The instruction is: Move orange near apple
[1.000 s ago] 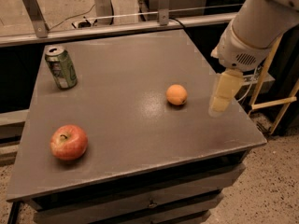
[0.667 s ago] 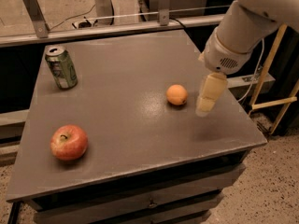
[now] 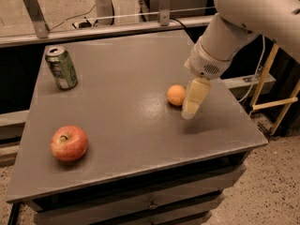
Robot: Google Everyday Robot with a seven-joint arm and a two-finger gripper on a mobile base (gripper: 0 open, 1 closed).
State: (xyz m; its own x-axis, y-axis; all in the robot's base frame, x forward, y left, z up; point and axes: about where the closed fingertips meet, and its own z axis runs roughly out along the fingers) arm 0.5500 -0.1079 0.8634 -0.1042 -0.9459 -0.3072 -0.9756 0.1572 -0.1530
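The small orange (image 3: pixel 176 95) rests on the grey table (image 3: pixel 126 125), right of centre. The large red apple (image 3: pixel 69 143) with yellowish patches sits near the front left of the table, far from the orange. My gripper (image 3: pixel 193 102) hangs from the white arm just right of the orange, close beside it and a little above the tabletop. It holds nothing that I can see.
A green drink can (image 3: pixel 61 67) stands upright at the back left of the table. A metal rail (image 3: pixel 112 27) runs behind the table. The table's right edge lies just beyond the gripper, with a wooden frame (image 3: pixel 274 102) further right.
The arm has moved left and down across the table. The gripper has come from the right edge to just beside the orange. Orange, apple and can have not moved.
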